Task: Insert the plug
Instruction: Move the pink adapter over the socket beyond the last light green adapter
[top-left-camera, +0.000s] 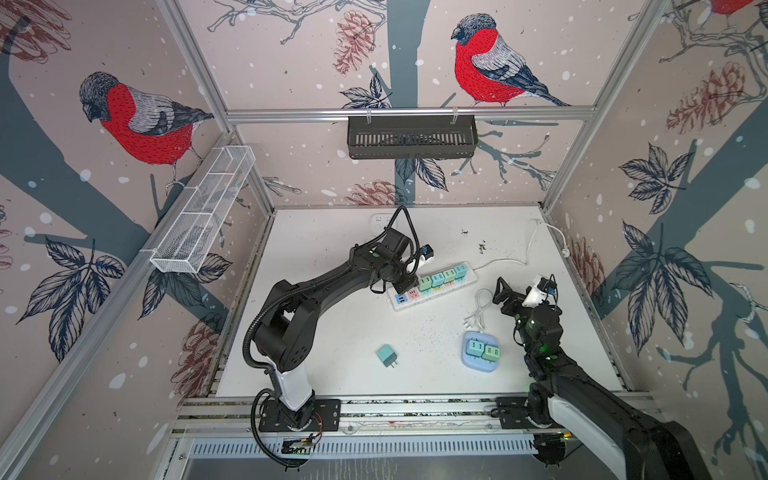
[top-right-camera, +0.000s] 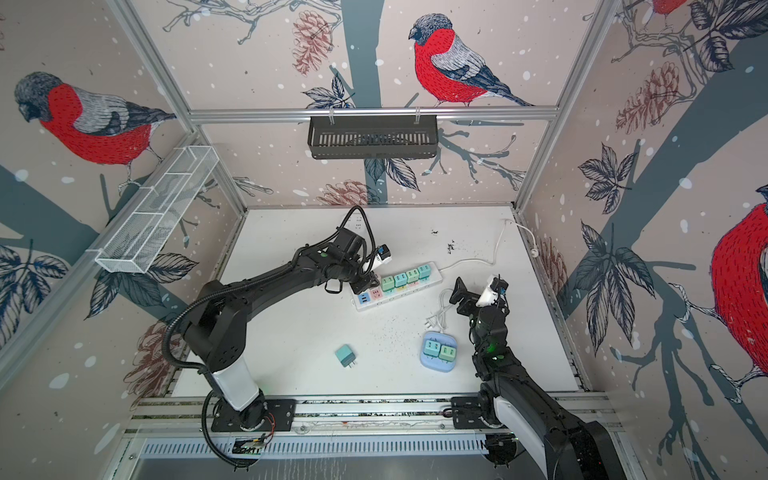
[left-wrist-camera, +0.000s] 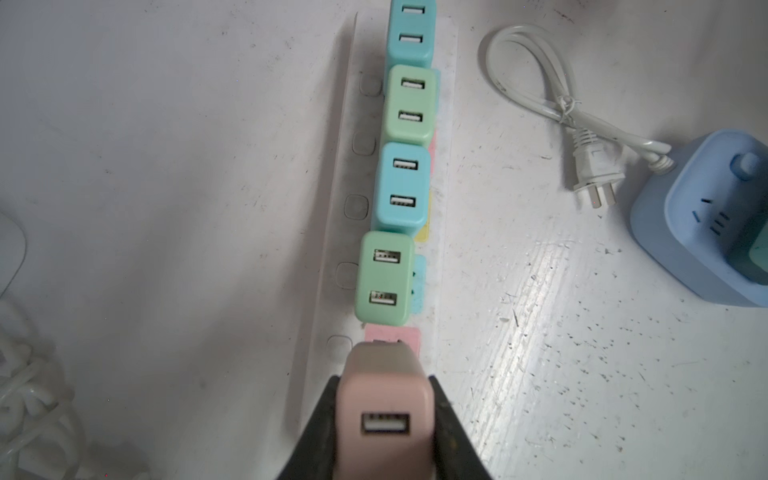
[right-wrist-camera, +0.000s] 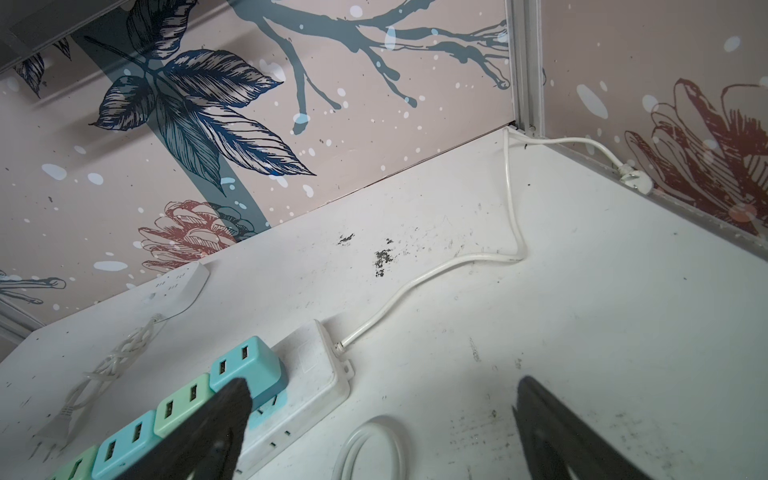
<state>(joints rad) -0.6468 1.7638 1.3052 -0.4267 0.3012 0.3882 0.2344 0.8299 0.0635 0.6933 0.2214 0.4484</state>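
The left end effector (left-wrist-camera: 384, 388) is clenching a pale pink square USB charger plug (left-wrist-camera: 384, 428) by its two sides, tight on both flanks. It is holding it right at the pink socket (left-wrist-camera: 395, 334) of the long white power strip (left-wrist-camera: 328, 232), which is lying slantwise in the middle of the white desk (top-left-camera: 332, 332). The prongs are hidden under the plug body, so I cannot tell whether they are entering the slots.

Just beyond it, four chargers are sitting in a row on the strip: a mint green one (left-wrist-camera: 384, 278), a sky blue one (left-wrist-camera: 402, 187), another green one (left-wrist-camera: 409, 104) and another blue one (left-wrist-camera: 411, 33).

The right end effector (right-wrist-camera: 382, 386) is hanging released, jaws spread wide and holding nothing, near the cable end of the strip.

Closer to the front, a loose teal charger (top-left-camera: 386, 354) is lying on its side. A pale blue socket cube (top-left-camera: 468, 361) is carrying two more chargers, with its tied white cable (top-left-camera: 480, 307) beside it.
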